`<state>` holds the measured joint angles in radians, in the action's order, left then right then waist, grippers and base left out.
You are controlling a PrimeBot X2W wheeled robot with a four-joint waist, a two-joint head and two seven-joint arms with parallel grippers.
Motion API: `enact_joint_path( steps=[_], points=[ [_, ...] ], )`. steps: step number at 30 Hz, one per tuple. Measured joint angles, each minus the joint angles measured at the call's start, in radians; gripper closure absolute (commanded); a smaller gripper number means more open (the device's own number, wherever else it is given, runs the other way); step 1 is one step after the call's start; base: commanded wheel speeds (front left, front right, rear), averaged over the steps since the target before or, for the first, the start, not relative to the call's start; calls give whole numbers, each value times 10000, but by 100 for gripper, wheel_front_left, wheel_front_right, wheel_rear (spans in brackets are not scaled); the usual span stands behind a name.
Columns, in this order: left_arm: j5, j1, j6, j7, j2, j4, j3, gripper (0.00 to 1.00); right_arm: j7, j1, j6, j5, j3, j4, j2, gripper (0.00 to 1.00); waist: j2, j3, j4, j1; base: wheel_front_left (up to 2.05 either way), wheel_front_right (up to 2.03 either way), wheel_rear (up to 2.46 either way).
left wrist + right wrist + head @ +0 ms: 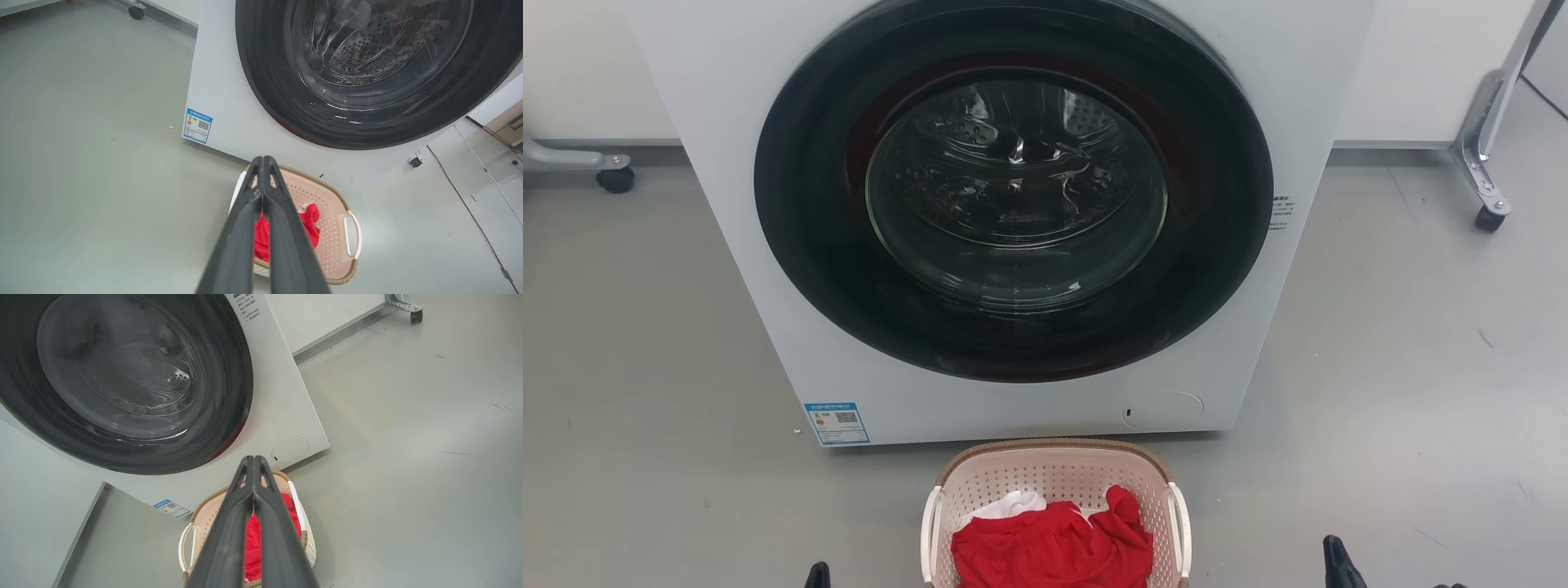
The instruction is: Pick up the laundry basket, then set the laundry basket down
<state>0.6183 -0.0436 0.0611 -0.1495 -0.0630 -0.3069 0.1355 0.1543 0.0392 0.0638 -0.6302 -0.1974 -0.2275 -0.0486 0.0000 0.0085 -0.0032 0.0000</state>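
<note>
On grey floor (pixel 1380 367), laundry basket (pixel 1054 478) is seen upright, just in front of white washer (pixel 711 82) with door shut. Red garment (pixel 1054 555) and white cloth (pixel 1013 502) are contained in it. Jaws of left gripper (pixel 263 161) are pressed together, nothing gripped, kept clear of basket on its left. Jaws of right gripper (pixel 253 459) likewise pressed together, empty, clear on its right.

The rounded pale pink-beige laundry basket (pixel 1054 478) is matt perforated plastic with a brown woven-look rim and smooth white handles; the red cloth (pixel 1054 551) in it looks soft and creased. The white washer (pixel 727 98) has a smooth satin front, its round dark door (pixel 1013 196) glossy glass. The grey floor (pixel 645 343) is matt, faintly scuffed
</note>
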Motion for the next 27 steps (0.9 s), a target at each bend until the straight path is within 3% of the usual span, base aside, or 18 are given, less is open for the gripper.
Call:
enact_joint_path(
  steps=[27],
  points=[
    [3430, 419, -633, 963, 56, 13, -819, 100, -999, -453, -642, -3446, 1187, -255, 21, 100, 0, -25, 12, 0, 0, 0, 0]
  ],
)
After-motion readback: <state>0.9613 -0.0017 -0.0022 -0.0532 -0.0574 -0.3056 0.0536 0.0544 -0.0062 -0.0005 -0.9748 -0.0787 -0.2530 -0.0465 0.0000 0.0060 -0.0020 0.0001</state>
